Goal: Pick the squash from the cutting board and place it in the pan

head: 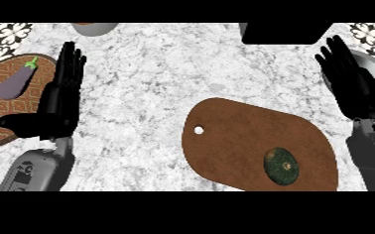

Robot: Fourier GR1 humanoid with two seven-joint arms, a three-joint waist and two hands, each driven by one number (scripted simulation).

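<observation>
A dark green round squash [281, 165] lies on the brown cutting board [242, 139], near the board's lower right end. My right hand [348, 82] stands open at the right edge, fingers up, above and to the right of the squash and apart from it. A grey pan [364, 59] shows only as a sliver behind that hand. At the left edge my left hand [60, 96] is open, fingers straight up, far from the board.
A purple eggplant [18, 82] lies on a brown woven mat [40, 69] at the far left, partly behind the left hand. A black object [285, 32] sits at the top right, and a grey bowl [93, 28] at the top edge.
</observation>
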